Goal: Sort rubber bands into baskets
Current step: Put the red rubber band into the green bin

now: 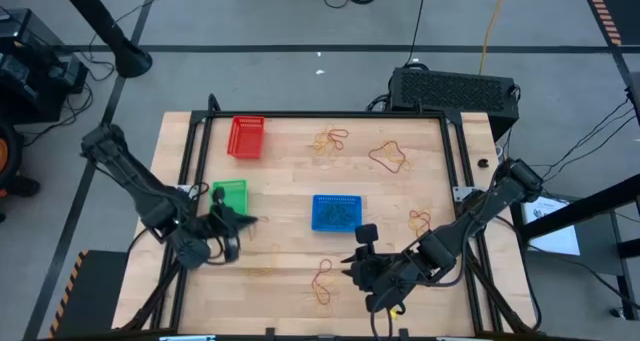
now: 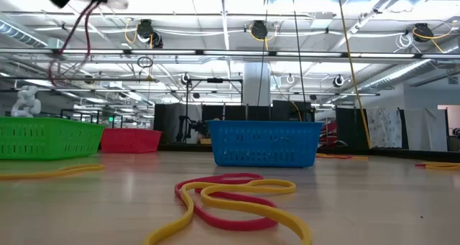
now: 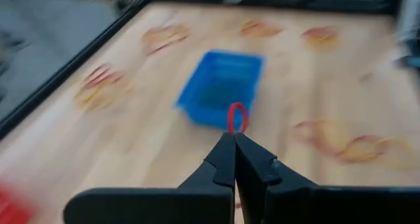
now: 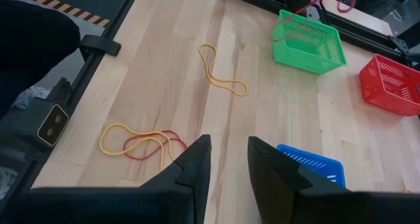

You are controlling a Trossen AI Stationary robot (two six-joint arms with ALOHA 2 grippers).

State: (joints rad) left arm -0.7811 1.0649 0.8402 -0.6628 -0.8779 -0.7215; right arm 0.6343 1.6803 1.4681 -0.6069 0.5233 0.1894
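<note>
Carrying a red band [image 3: 237, 117] is the step in hand, as I judge it: the small loop stands pinched at the tip of the left gripper [image 3: 234, 140], whose fingers are closed tight on it. In the high view that gripper [image 1: 243, 220] hangs just beside the green basket [image 1: 231, 192], between it and the blue basket [image 1: 336, 212]. The red basket [image 1: 246, 138] sits farther back, near the table's far left corner. The next move likely calls for swinging the band over the green basket and letting go. Loose bands [image 4: 141, 142] lie near the right gripper [image 4: 228, 159], which hovers half open over the table, holding nothing.
</note>
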